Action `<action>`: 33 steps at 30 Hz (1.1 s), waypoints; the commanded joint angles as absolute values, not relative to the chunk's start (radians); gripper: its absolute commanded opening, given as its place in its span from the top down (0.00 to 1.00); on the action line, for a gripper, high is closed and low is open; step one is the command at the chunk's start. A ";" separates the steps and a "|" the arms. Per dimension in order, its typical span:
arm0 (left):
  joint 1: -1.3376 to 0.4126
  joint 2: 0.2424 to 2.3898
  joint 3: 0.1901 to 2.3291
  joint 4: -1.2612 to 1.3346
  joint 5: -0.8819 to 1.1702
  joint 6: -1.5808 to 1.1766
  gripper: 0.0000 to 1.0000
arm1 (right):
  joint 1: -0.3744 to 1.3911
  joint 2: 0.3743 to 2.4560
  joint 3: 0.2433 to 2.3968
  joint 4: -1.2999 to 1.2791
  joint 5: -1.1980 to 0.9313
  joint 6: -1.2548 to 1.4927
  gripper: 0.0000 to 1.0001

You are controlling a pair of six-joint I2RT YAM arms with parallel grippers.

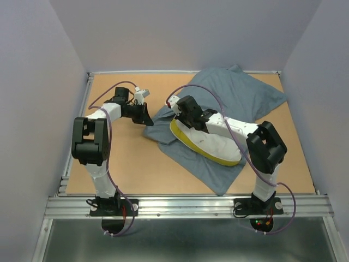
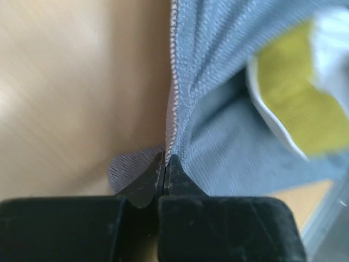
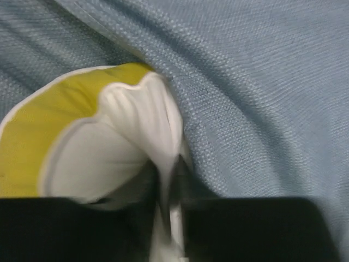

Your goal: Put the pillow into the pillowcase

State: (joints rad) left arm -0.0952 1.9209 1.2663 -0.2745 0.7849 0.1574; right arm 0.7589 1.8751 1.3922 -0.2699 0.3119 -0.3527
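The blue-grey pillowcase lies spread from the table's middle to the back right. The white pillow with a yellow edge rests on it, under my right arm. My left gripper is shut on the pillowcase's left hem; in the left wrist view the gripper pinches the stitched hem, and the pillow shows beyond. My right gripper is shut on the pillow's far corner; in the right wrist view the gripper pinches white pillow cloth against the pillowcase.
The tan tabletop shows left of the cloth. Grey walls close in the back and both sides. A metal rail runs along the near edge by the arm bases.
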 commanded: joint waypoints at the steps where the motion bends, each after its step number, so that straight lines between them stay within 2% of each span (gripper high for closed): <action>1: -0.092 1.707 1.171 -0.356 0.914 0.127 1.00 | 0.726 1.763 1.357 -0.251 0.213 -0.391 0.65; 3: -0.098 1.704 1.155 -0.345 0.928 0.098 1.00 | 0.736 1.730 1.412 -0.421 0.105 -0.301 0.55; 4: -0.103 1.709 1.154 -0.341 0.954 0.088 1.00 | 0.761 1.701 1.428 -0.469 0.009 -0.281 0.37; 7: -0.110 1.724 1.169 -0.318 0.982 0.042 1.00 | 0.829 1.622 1.410 -0.511 -0.110 -0.270 0.20; 12: -0.123 1.724 1.209 -0.321 0.989 0.023 1.00 | 0.962 1.620 1.300 -0.520 -0.009 -0.393 0.11; 13: -0.123 1.723 1.213 -0.336 0.992 0.026 1.00 | 0.974 1.634 1.263 -0.520 0.044 -0.403 0.02; 17: -0.123 1.698 1.194 -0.380 1.003 0.067 1.00 | 0.965 1.739 1.235 -0.485 0.270 -0.374 0.00; 21: -0.121 1.666 1.170 -0.488 0.979 0.177 1.00 | 0.899 1.769 1.245 -0.402 0.377 -0.344 0.13; 22: -0.123 1.661 1.154 -0.532 0.962 0.199 1.00 | 0.864 1.778 1.256 -0.372 0.400 -0.345 0.22; 24: -0.121 1.651 1.135 -0.574 0.940 0.239 1.00 | 0.825 1.793 1.289 -0.356 0.416 -0.353 0.34; 25: -0.121 1.649 1.125 -0.622 0.933 0.283 1.00 | 0.787 1.813 1.308 -0.319 0.435 -0.363 0.48; 26: -0.121 1.651 1.123 -0.649 0.922 0.311 1.00 | 0.769 1.822 1.318 -0.290 0.448 -0.394 0.55; 27: -0.121 1.644 1.121 -0.682 0.913 0.333 1.00 | 0.738 1.831 1.334 -0.223 0.463 -0.415 0.70; 29: -0.109 1.620 1.137 -0.696 0.896 0.353 1.00 | 0.710 1.864 1.335 -0.114 0.524 -0.537 0.85; 30: -0.109 1.623 1.184 -0.774 0.894 0.426 1.00 | 0.684 1.874 1.321 0.069 0.569 -0.599 0.88; 33: -0.086 1.647 1.256 -0.880 0.874 0.509 1.00 | 0.638 1.942 1.342 0.199 0.595 -0.737 0.89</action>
